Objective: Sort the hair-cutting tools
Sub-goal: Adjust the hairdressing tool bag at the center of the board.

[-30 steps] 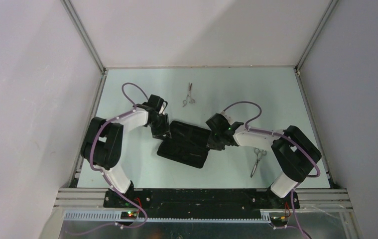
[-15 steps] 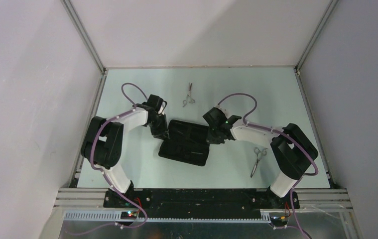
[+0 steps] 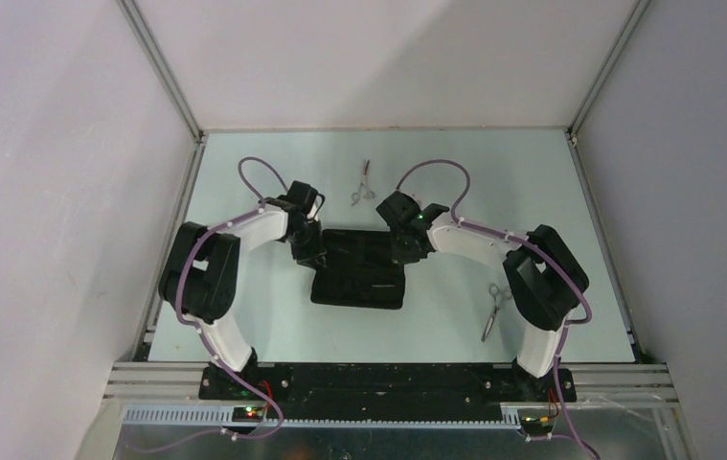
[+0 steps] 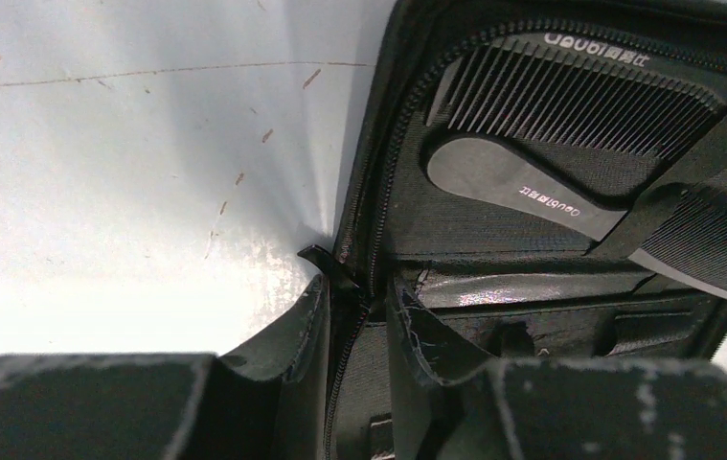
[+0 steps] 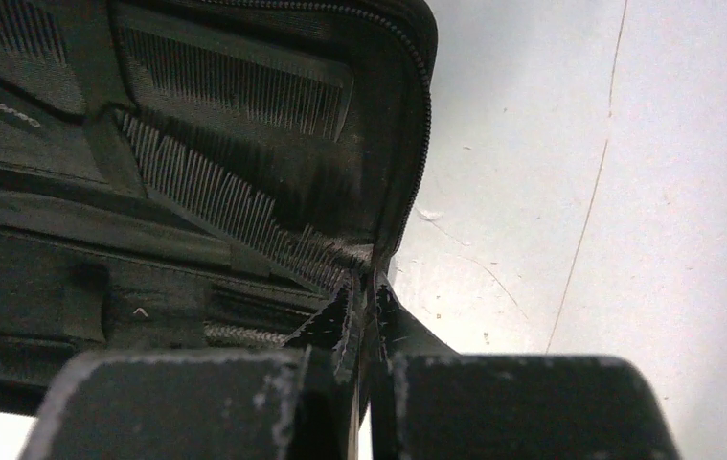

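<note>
While my right fingers (image 5: 326, 335) clamp the case (image 3: 359, 278) and my left fingers (image 4: 302, 316) straddle its rim — grip unclear — tugging could spill combs (image 4: 570, 96).

A fixed overhead camera, high above and behind the two arms (image 3: 254, 225), looks steeply down on the whole pale table (image 3: 455, 326) and its three surrounding walls. The left wrist camera sits low and very close, facing the left edge of the open black case (image 3: 359, 278), with bare table beside it. The right wrist camera, equally close, faces the case's right edge. All three views share the case. Both wrist views show the combs (image 4: 570, 105) inside.
</note>
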You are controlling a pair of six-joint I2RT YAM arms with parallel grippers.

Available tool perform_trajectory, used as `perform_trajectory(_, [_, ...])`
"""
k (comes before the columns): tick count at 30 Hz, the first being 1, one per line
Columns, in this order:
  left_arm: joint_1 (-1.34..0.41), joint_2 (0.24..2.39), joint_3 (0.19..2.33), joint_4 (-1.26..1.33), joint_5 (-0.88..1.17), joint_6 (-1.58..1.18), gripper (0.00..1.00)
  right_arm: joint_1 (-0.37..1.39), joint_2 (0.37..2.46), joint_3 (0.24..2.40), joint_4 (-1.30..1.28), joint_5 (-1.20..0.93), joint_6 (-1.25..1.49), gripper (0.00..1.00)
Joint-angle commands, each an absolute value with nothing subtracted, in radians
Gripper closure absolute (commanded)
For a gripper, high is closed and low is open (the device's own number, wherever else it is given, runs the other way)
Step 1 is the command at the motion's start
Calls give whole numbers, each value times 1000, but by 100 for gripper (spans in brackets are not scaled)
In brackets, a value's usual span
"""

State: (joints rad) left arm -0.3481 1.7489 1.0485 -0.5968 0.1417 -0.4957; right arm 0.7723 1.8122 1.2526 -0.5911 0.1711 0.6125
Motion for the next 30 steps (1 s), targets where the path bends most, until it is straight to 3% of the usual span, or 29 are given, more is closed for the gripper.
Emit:
perform_trajectory(1, [-396, 1791, 1062, -607, 163, -464, 89, 807, 1809, 1345, -531, 159, 518, 100])
perform_trajectory(4, [-401, 1792, 1062, -619, 156, -456, 97, 797, 1805, 1347, -538, 176, 463, 100])
perform_trajectory(8, [-415, 1800, 1069, -636, 142, -437, 100, 781, 1816, 1347, -520, 148, 393, 100])
perform_trajectory(20, [-448, 1809, 1079, -661, 134, -411, 100, 767, 1930, 1347, -317, 12, 262, 100])
perform_trajectory(30, [-465, 1820, 1085, -671, 132, -392, 100, 764, 1859, 1354, -259, -10, 189, 100])
